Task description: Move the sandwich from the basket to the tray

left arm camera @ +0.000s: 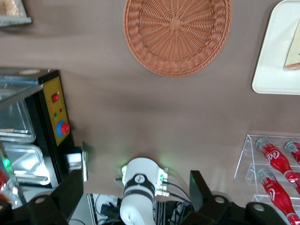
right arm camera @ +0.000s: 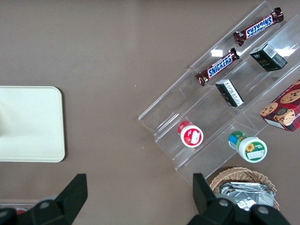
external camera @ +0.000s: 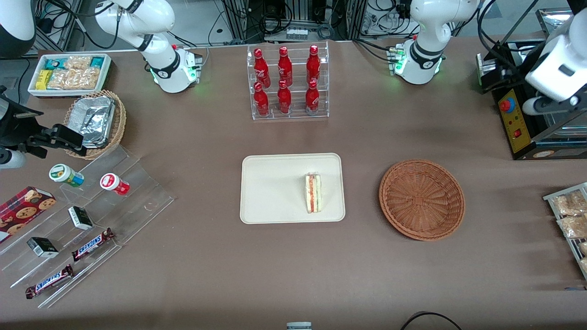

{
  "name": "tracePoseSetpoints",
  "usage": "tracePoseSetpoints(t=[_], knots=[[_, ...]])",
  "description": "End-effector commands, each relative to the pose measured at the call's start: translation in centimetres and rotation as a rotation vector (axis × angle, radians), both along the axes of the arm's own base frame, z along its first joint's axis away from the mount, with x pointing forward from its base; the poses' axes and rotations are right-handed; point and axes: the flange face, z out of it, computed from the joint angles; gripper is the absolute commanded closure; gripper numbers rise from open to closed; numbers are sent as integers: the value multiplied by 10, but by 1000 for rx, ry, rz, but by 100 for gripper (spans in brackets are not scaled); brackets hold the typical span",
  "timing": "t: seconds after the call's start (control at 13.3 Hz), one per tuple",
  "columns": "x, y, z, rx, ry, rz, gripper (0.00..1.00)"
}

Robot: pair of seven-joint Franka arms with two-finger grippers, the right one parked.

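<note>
Front view: I see the sandwich (external camera: 313,193) resting on the tray (external camera: 270,188), basket (external camera: 422,199) empty; my hand (left arm camera: 136,192), raised and retracted, fingers apart, holds nothing.

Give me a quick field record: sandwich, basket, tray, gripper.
sandwich: lying on the tray, near its edge toward the basket
basket: empty, beside the tray, toward the working arm's end
tray: on the table, holds only the sandwich
gripper: open, holding nothing, raised above the table away from the basket
task state: sandwich not yet placed
</note>
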Motion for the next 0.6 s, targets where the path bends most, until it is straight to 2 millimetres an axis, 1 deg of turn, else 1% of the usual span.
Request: tracePoseSetpoints(t=[0.0,0.07,0.22,0.53], knots=[[1,-1,-15,-21,-18,-43,0],[5,0,-22,-26,-25,-56,0],[14,16,-29,-39,-52,-26,0],[14,18,-31,-34,-46,-22,0]])
